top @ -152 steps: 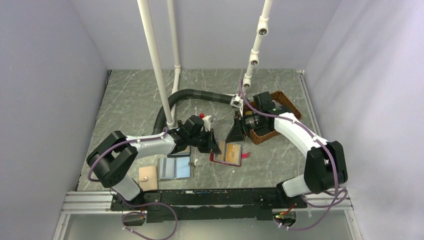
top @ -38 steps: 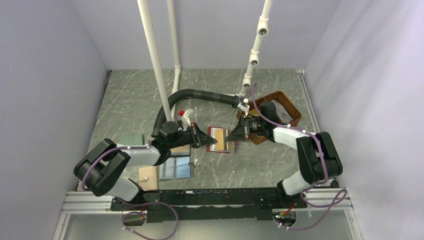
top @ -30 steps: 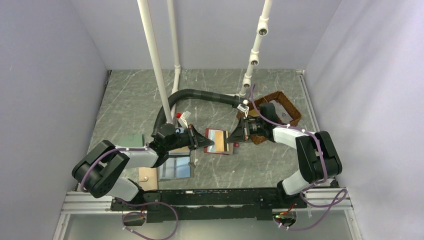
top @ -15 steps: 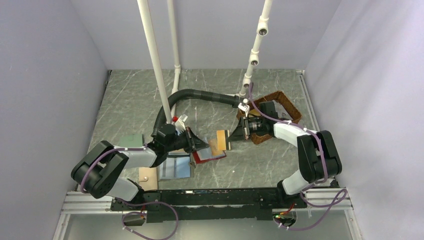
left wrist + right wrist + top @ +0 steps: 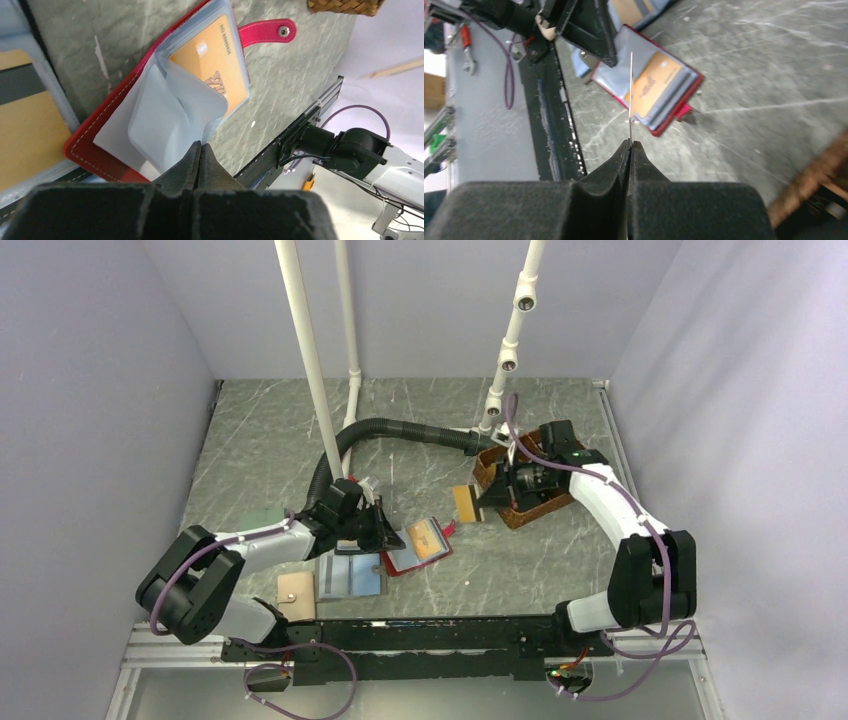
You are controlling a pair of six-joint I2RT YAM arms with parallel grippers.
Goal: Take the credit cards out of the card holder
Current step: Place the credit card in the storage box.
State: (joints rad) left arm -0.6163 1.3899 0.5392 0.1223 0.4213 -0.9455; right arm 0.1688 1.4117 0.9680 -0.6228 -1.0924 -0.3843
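Oddly, the right claw (image 5: 630,143) pinches a card (image 5: 631,90) seen edge-on from its own wrist.

Credit card (image 5: 630,95), orange face seen from above; card holder (image 5: 150,115) corner behind left gripper (image 5: 199,145).

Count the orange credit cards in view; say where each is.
2. One card is pinched in the right tool; a second card sits in a sleeve of the red wallet. Other sleeves may hide more.

Soft, even overhead light casts faint shadows; wrist-view foregrounds blur, and a small glare spot marks the sleeved credit card (image 5: 212,70).
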